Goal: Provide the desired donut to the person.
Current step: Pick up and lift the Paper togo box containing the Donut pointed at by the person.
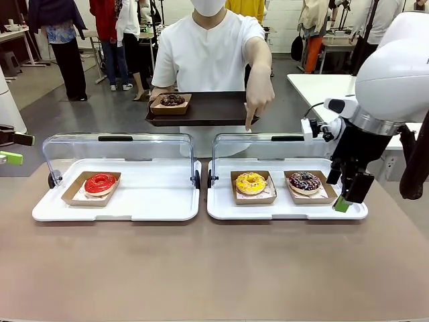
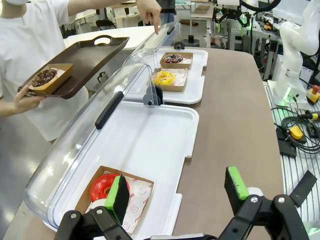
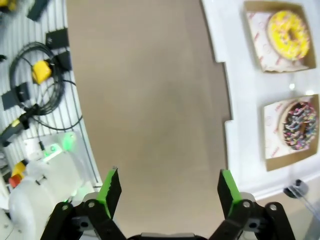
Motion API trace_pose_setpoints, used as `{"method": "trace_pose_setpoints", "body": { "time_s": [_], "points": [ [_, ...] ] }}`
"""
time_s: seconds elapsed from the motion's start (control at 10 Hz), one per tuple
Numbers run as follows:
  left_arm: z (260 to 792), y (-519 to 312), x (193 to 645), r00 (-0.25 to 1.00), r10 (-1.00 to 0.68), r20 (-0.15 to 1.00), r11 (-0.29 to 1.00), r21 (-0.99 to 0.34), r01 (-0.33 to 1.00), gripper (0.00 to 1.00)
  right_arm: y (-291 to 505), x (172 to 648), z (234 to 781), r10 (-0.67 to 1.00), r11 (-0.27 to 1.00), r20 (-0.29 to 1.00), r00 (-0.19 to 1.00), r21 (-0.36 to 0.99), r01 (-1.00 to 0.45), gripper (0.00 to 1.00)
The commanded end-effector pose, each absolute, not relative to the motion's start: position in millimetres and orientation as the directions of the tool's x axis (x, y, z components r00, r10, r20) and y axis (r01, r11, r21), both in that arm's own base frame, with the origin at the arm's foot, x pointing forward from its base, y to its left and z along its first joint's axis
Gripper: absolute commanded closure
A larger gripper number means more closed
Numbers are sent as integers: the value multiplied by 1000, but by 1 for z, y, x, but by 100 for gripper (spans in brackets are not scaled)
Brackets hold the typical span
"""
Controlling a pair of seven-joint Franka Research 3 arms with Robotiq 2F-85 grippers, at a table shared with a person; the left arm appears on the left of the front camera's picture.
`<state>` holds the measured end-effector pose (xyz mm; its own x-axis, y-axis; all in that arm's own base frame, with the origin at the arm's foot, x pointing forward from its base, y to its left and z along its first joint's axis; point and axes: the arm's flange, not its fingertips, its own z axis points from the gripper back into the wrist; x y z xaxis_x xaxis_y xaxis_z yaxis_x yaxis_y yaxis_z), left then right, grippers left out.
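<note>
Frontally, the person's hand [image 1: 259, 99] points downward; wrist views show left fingers [image 2: 118, 197], right fingers [image 3: 111, 192] wide.

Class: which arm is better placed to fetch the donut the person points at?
Right, probably. The person's hand points down above the yellow donut; the open right gripper hangs beside that tray, while the left gripper sits far off by the red donut.
</note>
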<state>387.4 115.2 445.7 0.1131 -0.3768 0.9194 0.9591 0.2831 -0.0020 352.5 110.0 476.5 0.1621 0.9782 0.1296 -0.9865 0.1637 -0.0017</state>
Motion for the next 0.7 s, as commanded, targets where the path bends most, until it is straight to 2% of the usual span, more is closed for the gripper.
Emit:
{"method": "trace_pose_setpoints", "body": {
  "time_s": [0.0, 0.6],
  "points": [
    [446, 117, 386, 105, -366, 925, 283, 3, 959, 0, 123, 351, 478, 983, 165, 86, 163, -24, -986, 0],
    [446, 117, 386, 105, -366, 925, 283, 3, 959, 0, 120, 350, 477, 984, 148, 106, 146, -14, -989, 0]
  ]
}}
